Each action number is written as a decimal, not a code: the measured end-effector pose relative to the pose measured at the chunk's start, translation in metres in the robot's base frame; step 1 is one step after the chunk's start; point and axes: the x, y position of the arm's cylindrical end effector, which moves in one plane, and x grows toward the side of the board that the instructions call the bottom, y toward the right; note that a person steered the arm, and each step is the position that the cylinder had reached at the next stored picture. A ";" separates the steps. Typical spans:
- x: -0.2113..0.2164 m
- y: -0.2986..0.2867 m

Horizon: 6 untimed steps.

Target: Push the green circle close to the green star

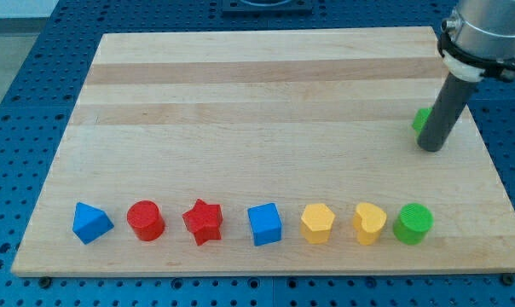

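Observation:
The green circle (pixel 413 223) stands at the right end of a row of blocks near the view's bottom. A green block (pixel 421 119), mostly hidden behind my rod, sits near the board's right edge; its shape cannot be made out. My tip (pixel 430 147) rests on the board just below and right of that green block, well above the green circle.
The row along the view's bottom also holds a blue triangle-like block (pixel 91 223), a red circle (pixel 145 220), a red star (pixel 203 222), a blue cube (pixel 264 224), a yellow hexagon-like block (pixel 317 223) and a yellow heart (pixel 369 223). The wooden board (pixel 240 102) lies on a blue perforated table.

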 end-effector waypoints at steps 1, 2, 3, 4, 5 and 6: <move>-0.013 0.000; 0.004 0.002; 0.056 0.007; 0.106 0.007; 0.130 -0.004; 0.149 -0.034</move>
